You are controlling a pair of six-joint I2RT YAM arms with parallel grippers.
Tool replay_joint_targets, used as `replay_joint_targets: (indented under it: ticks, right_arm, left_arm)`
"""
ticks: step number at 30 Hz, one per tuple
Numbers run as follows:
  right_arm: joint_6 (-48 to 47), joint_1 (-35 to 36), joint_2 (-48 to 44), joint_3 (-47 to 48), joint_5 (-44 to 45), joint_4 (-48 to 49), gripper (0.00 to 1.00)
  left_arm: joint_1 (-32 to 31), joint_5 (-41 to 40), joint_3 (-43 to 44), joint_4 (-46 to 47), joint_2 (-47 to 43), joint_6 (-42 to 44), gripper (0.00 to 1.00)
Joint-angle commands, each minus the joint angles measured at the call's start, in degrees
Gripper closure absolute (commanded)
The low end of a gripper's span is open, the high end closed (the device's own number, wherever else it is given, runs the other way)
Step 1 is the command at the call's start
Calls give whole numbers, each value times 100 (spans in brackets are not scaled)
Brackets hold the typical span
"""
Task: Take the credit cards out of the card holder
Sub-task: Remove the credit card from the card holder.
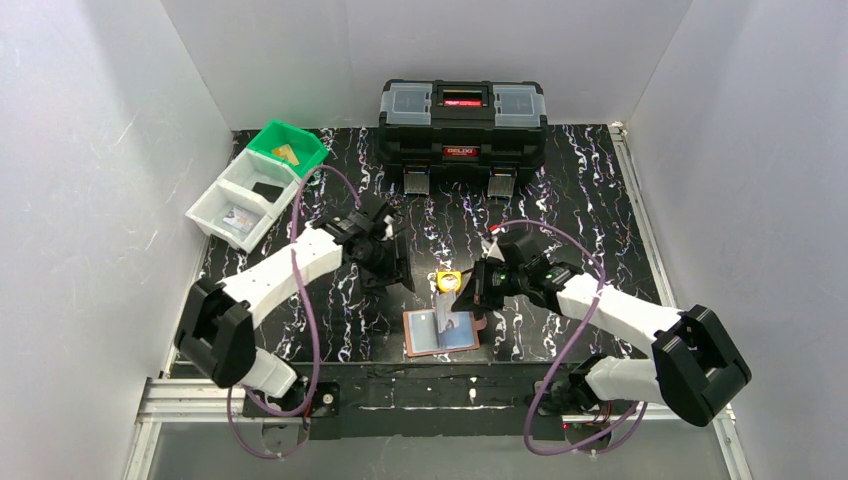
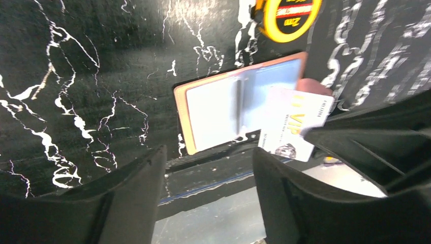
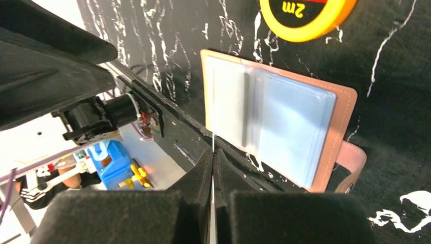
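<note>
Leather card holder (image 3: 344, 104), glossy clear sleeves (image 3: 292, 127)

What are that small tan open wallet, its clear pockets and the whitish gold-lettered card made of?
The small tan wallet: likely leather or imitation, matte, faint stitching near its edge. Its clear pale-blue pockets: soft plastic film, glossy and see-through. The whitish card: probably stiff plastic, thin, flat, with printed gold letters.

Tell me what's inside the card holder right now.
The open card holder shows stacked pale clear sleeves; the top ones look empty. Sleeves underneath are covered, so cards there can't be ruled out. The right gripper pinches one whitish card over it.
</note>
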Motion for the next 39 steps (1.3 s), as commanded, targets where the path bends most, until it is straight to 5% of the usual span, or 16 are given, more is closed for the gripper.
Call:
replay_joint_targets:
  ticks: [1,10,24,35,39]
  right_arm:
    - [-29,-252,-112,404,-633,122,99]
    - [891,-673,196,616,-1986,1499,99]
    - [2215,-688,427,508,-2483,3227,99]
    - [2491,-688,711,607,-2634,3736,99]
    - [2460,-680,795,652,-2650,3734,99]
  left_arm:
    - [429,648,145,-36,-711,213,34]
    - [1097,2579,-432,1421,-1217,-211,30]
    - [1260,3448,-555,2145,-1114,-507,30]
    - [1260,4033,-742,2943,-938,-1046,52]
    - [1260,4067,-712,2931,-905,-1052,71]
